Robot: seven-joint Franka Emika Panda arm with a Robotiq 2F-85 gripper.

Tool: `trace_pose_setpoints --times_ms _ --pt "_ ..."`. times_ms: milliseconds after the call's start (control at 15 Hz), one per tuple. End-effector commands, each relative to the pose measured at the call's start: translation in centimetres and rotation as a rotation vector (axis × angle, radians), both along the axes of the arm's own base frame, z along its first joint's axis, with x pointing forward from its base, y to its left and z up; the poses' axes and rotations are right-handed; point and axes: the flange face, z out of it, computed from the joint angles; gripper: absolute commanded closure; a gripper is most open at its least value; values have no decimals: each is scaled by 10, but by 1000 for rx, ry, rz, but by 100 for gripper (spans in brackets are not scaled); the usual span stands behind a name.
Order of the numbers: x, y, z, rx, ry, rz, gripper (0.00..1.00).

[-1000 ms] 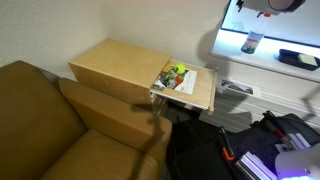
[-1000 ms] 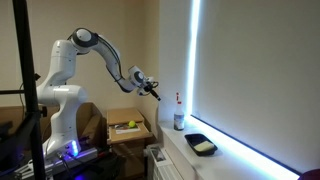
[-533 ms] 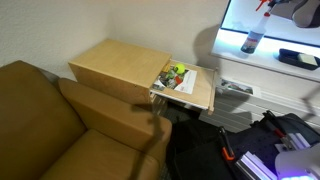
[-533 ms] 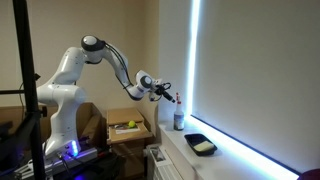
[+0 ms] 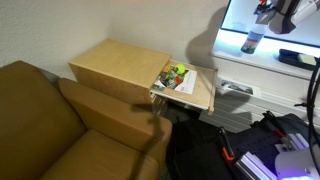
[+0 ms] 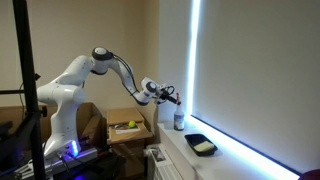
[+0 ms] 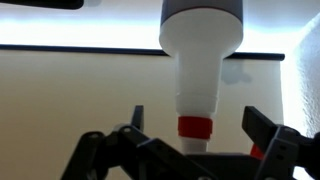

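Since one second ago, the white robot arm has stretched further toward the window. Its gripper has travelled from open air to the top of the pale plastic bottle with a red collar.

The bottle stands upright on the white window sill, in front of the bright glass. In an exterior view, a black shallow tray lies on the same sill at about four o'clock from it, a little apart.

In the wrist view the picture seems to stand upside down. The bottle comes from twelve o'clock and its red collar sits low in the middle. The two dark fingers stand at about three and nine o'clock of the collar, spread wide, and they touch nothing.

Further away, a light wooden side table with some small green and yellow things stands beside a brown sofa.

I think the risk is here at the neck. The bottle is tall and its foot is small, so a finger that meets the collar from one side can push it over. It could then fall toward the tray or off the sill. If the jaws close only on the narrow neck, the hold may be weak and the bottle may swing or slip.
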Motion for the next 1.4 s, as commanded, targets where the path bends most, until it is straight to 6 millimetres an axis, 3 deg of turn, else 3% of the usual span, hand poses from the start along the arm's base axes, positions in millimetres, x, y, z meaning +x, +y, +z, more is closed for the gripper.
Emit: trace_pose_setpoints --times_ms 0,200,267,333,467,867,1067,1333 --pt "1 -2 -1 -24 -3 -4 0" --pt "21 -1 13 -34 -80 -25 0" --pt "24 -1 15 -51 -90 -32 5" --pt "25 -1 15 -53 -98 -37 26" --pt "24 -3 15 -66 -106 -56 31" --pt "13 -8 13 -80 -94 -88 73" --pt "6 -8 23 -34 -116 -95 93" --pt "-14 -3 51 46 -160 -84 92"
